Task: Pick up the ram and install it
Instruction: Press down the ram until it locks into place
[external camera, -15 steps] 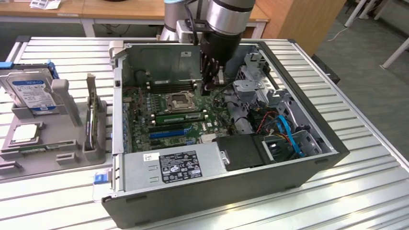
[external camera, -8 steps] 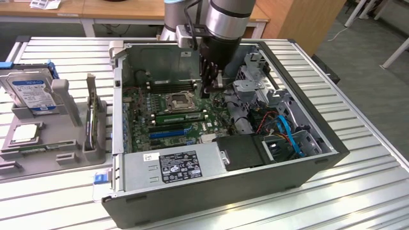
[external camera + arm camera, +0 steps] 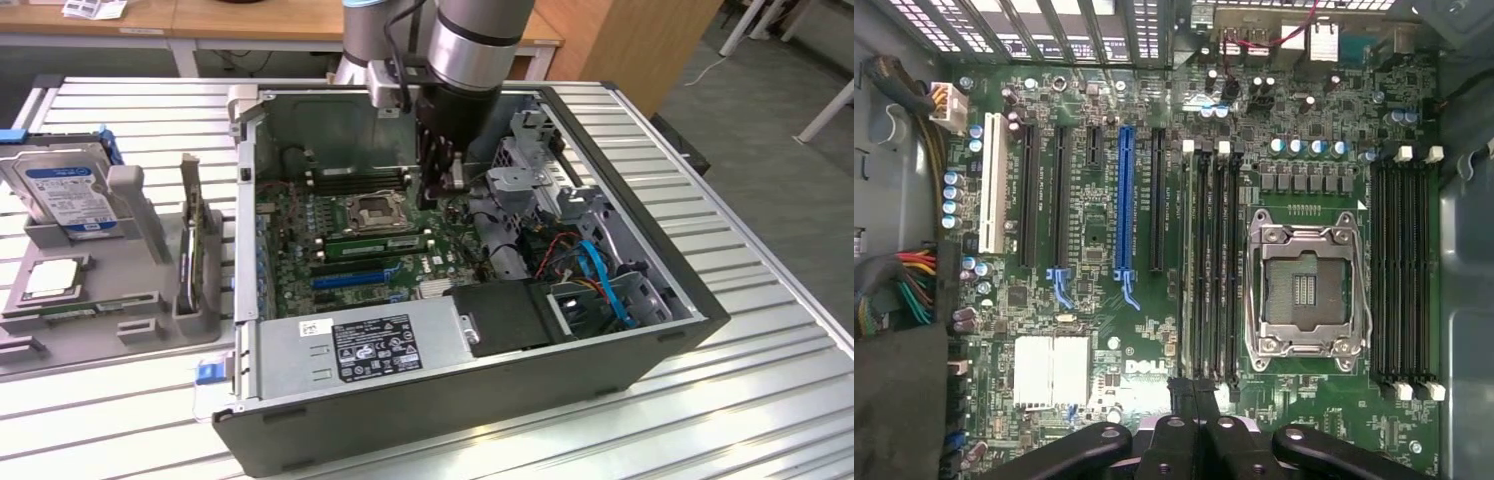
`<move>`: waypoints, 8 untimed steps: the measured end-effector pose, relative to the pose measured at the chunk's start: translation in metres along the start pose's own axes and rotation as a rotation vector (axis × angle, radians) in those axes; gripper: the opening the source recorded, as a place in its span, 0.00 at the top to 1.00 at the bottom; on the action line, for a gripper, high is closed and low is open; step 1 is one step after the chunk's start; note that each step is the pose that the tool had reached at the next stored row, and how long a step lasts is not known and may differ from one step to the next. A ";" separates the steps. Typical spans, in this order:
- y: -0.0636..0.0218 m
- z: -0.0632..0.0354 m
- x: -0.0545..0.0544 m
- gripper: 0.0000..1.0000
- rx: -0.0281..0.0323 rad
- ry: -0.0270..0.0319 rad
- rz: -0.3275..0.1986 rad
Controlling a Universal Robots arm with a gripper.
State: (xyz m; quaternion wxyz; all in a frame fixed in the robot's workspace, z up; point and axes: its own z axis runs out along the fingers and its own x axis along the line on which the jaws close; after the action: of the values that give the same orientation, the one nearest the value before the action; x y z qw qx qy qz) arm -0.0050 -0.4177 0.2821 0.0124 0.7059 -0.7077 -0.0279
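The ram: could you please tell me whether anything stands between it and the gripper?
Nothing visible does. The ram appears seated in the motherboard beside the empty processor socket. The shut gripper hangs over the board near the ram's end at the exterior view's right, with open air between them.

Around the one processor socket (image 3: 1301, 290) the board carries two banks of memory slots, one bank (image 3: 1402, 270) of four on one side and a second bank (image 3: 1211, 260) of four on the other, with one ram stick (image 3: 380, 241) seated just beside the socket. Past that stick, farther from the socket, lie six expansion slots: one blue slot (image 3: 1124, 200), one white slot (image 3: 994, 180) and four black. Well apart from the socket, outside the one computer case (image 3: 441, 420), one grey tray (image 3: 80, 350) holds one hard drive (image 3: 64, 190), one processor chip (image 3: 51, 280) and one more ram stick (image 3: 191, 235), standing on edge.
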 end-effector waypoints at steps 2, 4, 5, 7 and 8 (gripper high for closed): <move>-0.0001 0.0018 0.000 0.90 0.0000 0.0000 0.000; -0.0002 0.0036 0.000 0.90 0.0000 0.0000 0.000; -0.0002 0.0045 0.000 0.90 0.0000 -0.0001 0.000; -0.0003 0.0060 0.000 0.90 0.0000 -0.0001 0.000; -0.0004 0.0067 0.000 0.90 0.0000 0.0000 0.000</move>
State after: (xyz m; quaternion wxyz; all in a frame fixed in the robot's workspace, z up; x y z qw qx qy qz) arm -0.0050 -0.4177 0.2754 0.0124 0.7059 -0.7077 -0.0278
